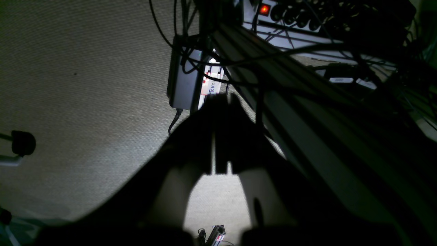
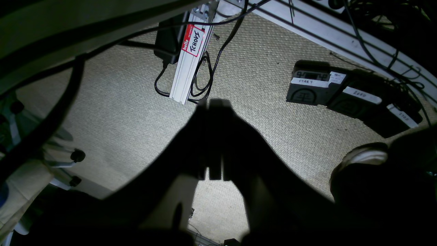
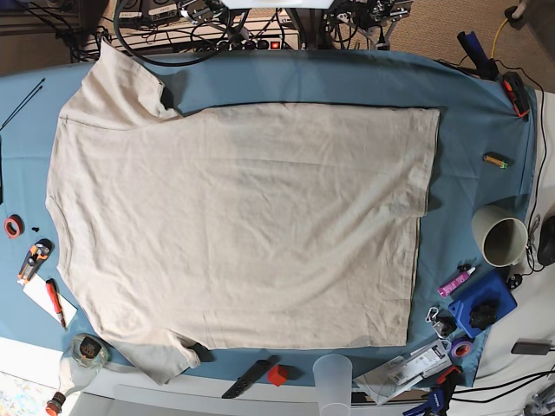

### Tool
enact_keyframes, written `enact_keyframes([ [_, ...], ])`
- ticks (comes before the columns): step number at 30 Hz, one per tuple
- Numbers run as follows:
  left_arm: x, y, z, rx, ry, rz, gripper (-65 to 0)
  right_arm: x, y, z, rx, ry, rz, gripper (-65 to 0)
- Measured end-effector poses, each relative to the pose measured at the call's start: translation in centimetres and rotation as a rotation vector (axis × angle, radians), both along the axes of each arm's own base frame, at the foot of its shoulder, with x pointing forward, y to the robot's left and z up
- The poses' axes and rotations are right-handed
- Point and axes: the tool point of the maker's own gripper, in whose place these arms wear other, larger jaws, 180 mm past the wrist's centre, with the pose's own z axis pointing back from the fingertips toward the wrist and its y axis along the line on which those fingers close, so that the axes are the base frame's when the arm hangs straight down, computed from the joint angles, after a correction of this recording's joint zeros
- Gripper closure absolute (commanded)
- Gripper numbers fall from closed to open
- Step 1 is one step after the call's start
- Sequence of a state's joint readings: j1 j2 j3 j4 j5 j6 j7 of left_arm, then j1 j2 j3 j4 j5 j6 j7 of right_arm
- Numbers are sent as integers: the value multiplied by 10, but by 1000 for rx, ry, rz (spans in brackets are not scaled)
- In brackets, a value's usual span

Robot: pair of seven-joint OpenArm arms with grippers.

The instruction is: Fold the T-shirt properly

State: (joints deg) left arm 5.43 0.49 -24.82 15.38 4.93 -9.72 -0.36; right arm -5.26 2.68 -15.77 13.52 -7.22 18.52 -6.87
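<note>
A: Where is the T-shirt [image 3: 243,225] lying?
B: Flat on the bench [image 3: 468,130]; the left gripper [image 1: 220,99] and right gripper [image 2: 214,102] are hanging over the floor, both closed, holding nothing.
A: Then I'm suggesting pinching a sleeve edge first, both layers.

dark, silhouetted left tool [image 1: 218,133] and right tool [image 2: 214,136], each with broad pale inner finger faces
</note>
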Motion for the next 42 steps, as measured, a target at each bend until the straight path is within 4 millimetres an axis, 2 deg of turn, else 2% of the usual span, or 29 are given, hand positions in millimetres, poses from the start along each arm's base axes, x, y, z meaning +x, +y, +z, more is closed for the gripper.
enact_keyframes([
  [16, 0, 0, 0, 0, 0, 0, 0, 0, 0, 0, 2, 1, 0, 0],
  [24, 11, 3, 2, 10, -31, 1, 0, 0, 0, 0, 2, 1, 0, 0],
  [34, 6, 1, 1, -1, -14, -4, 0, -2, -1, 0, -3, 13, 4, 0],
  [39, -7, 6, 1, 0, 17, -10, 0, -6, -22, 0, -36, 28, 8, 0],
  [42, -21, 26, 2, 38, 25, -15, 0, -11, -45, 2, -72, 28, 22, 0],
])
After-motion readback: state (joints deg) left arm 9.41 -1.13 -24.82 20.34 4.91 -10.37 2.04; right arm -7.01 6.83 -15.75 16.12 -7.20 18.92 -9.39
